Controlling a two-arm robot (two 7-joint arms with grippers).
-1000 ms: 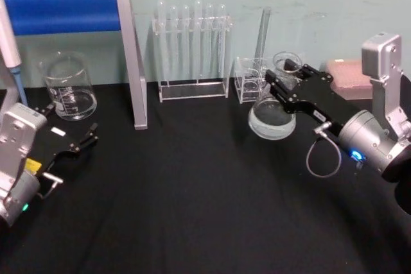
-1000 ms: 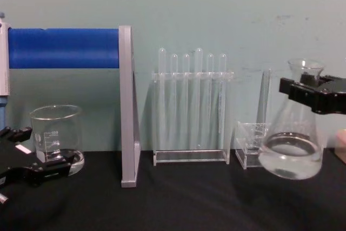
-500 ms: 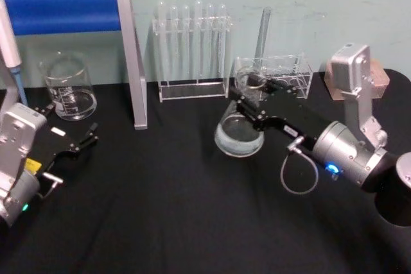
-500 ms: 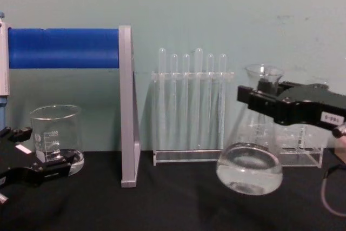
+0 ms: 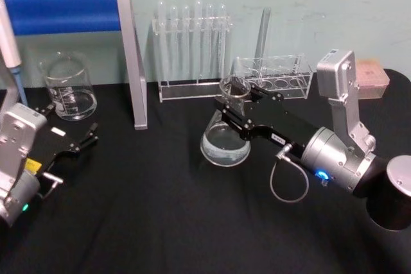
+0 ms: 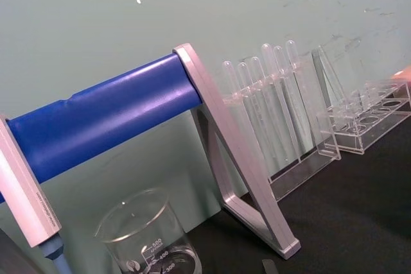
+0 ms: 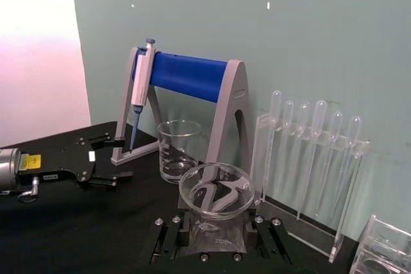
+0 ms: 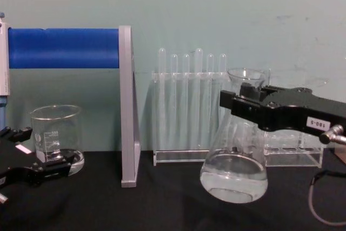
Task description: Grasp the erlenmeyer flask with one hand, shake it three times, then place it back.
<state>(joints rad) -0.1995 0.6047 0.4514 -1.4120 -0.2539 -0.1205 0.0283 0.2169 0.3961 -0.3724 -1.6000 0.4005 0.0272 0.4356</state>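
- Erlenmeyer flask [image 5: 225, 138] [image 8: 233, 174] hangs tilted just right of the table's middle, in front of the racks. Clear liquid pools in its wide base, which looks lifted off the black cloth.
- At the far left, a pipette [image 5: 8, 36] hangs on a grey stand with a blue bar [image 5: 64, 11].
- A glass beaker [image 5: 67, 88] [image 6: 148, 242] stands under that bar by the back wall. Its white scale is printed in figures, 400 among them.
- The left gripper [image 5: 72, 120] hovers near the table's left edge, just in front of the beaker, with its fingers spread wide and empty. It carries a white label, and the arm has a yellow sticker [image 5: 31, 166] too small to read.
- Open black table cloth [image 5: 167, 222] stretches between this gripper and the flask, and across the whole front.
- A test tube rack [image 5: 192, 36] stands at the rear edge, behind the flask.
- The right gripper [image 5: 232, 102] [image 8: 241, 102] reaches in from the right, its jaws clamped on the flask's neck just under the rim. Its white label [image 8: 317, 124] reads roughly "100-5".
- A low clear rack [image 5: 276, 75] stands behind the right arm.
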